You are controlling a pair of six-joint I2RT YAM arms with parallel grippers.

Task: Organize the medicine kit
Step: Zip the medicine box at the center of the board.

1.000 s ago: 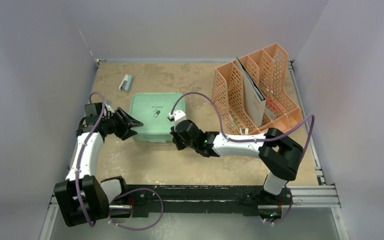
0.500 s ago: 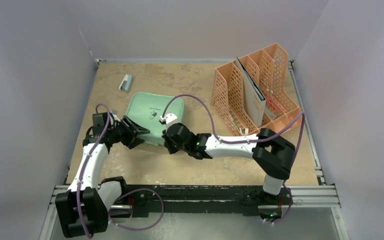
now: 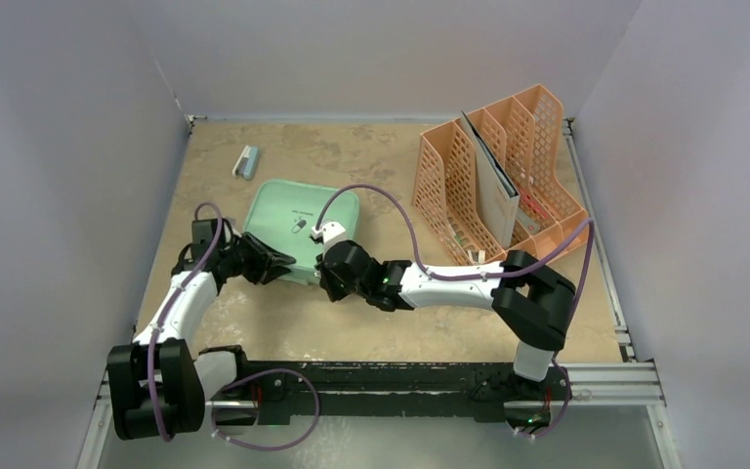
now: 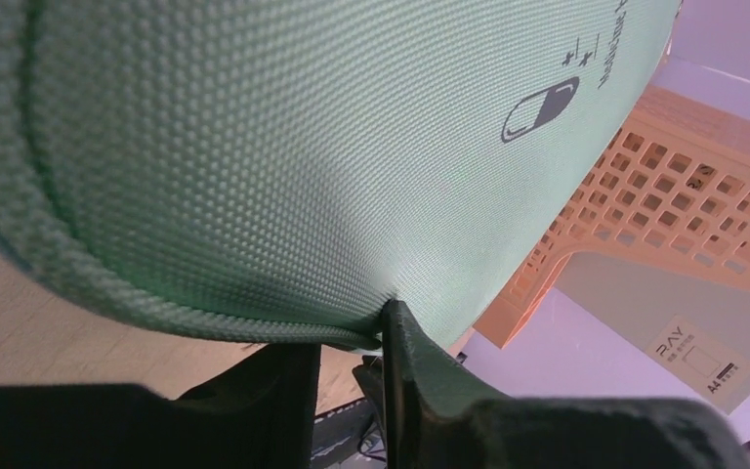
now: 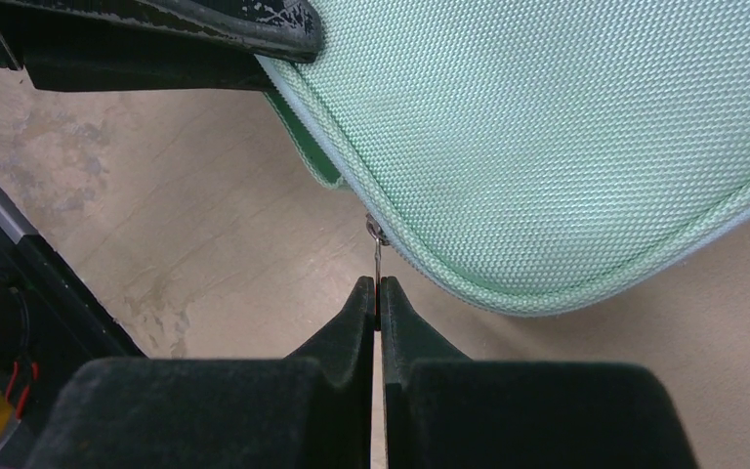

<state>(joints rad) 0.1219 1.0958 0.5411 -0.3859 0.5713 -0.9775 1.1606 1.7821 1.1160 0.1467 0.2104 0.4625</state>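
Right gripper (image 5: 378,288) clamped on zipper pull (image 5: 377,249) of medicine kit (image 3: 283,210). Left gripper (image 3: 273,262) at the kit's near-left edge; grip indeterminate.

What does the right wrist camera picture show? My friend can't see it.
The right gripper is shut on the thin metal zipper pull of a mint-green woven medicine kit, at its edge. A tan table lies beneath.

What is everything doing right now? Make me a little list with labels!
medicine kit: mint-green case with a pill picture, middle-left of the table
right gripper: shut on the zipper pull at the kit's near edge
left gripper: pinching the kit's near-left edge
file rack: peach mesh, back right
small pale-blue thing: back left, apart from the kit
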